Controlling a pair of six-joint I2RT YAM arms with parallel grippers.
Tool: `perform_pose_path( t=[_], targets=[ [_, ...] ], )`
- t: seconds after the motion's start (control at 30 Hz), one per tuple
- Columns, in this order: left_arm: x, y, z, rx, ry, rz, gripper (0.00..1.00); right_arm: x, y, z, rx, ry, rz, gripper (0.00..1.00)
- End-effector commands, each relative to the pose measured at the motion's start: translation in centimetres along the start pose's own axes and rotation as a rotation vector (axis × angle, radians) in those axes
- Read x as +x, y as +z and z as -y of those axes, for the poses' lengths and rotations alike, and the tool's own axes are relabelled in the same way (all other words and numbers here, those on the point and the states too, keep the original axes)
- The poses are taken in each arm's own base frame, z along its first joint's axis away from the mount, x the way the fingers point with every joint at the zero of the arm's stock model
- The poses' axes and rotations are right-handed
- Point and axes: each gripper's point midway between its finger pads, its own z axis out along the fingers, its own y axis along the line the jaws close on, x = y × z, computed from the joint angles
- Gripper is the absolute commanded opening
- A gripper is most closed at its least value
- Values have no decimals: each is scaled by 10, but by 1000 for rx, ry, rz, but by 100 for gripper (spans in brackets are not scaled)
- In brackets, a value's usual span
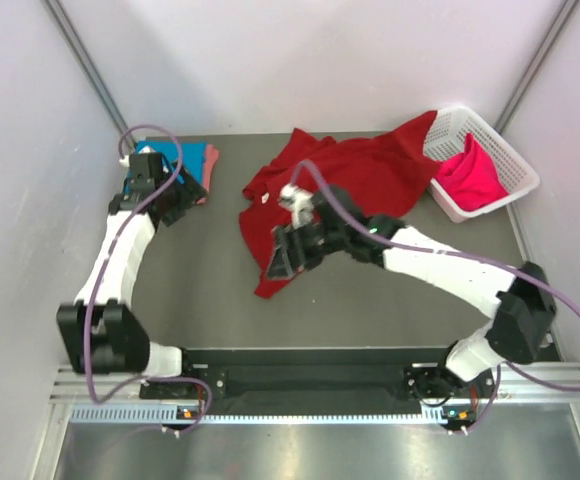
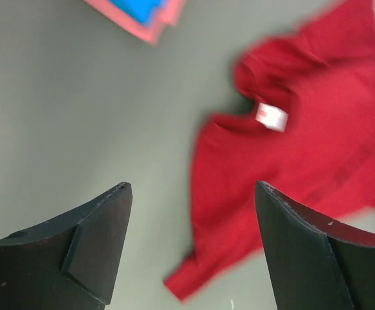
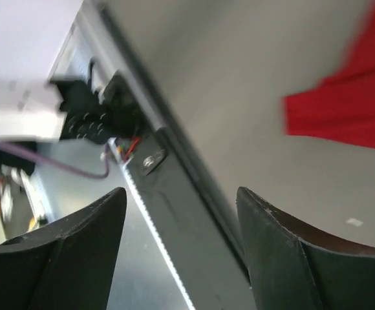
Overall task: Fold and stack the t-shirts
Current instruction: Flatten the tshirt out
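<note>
Crumpled t-shirt (image 1: 370, 175) lies on table (image 1: 210, 300), upper centre of frame. Basket (image 1: 505, 150) at upper right, touching it, with second t-shirt (image 1: 467, 180) inside. Folded t-shirts (image 1: 198, 160) stacked upper left.

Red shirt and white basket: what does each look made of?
Red shirt: soft cloth, probably a knit, with a matte finish. It lies crumpled in loose folds and drapes over the basket's corner. Basket: apparently rigid plastic in a slightly shiny white. Its walls are a regular moulded lattice of holes and hold their shape.
</note>
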Motion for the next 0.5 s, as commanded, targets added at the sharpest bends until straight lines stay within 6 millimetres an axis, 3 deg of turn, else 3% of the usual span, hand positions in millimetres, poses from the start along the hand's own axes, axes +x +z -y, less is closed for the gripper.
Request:
perform_pose_path(
  t=[0.0,0.03,0.07,0.13,0.2,0.23,0.27,0.33,0.37,0.47],
  targets=[
    [15,-40,22,182,48,18,81,-74,-92,26,99,-18,325,68],
    [25,-43,23,207,42,-4,81,-75,-101,46,149,18,339,68],
    [47,-47,22,233,49,-50,81,-78,-120,82,233,80,368,68],
    [80,-46,20,233,51,-113,81,-72,-138,119,332,124,375,67],
    [109,-49,30,238,80,-134,80,-64,-158,168,476,202,387,67],
    [126,-45,30,229,101,-145,80,-62,-163,181,501,215,387,66],
    [151,-49,45,261,163,-179,80,-63,-176,201,540,256,409,66],
    [172,-44,50,245,201,-187,78,-62,-178,226,567,308,400,67],
    [192,-40,52,233,232,-229,76,-62,-186,241,590,339,410,67],
    [223,-26,36,157,190,-352,73,-69,-198,275,656,393,425,68]
  ],
)
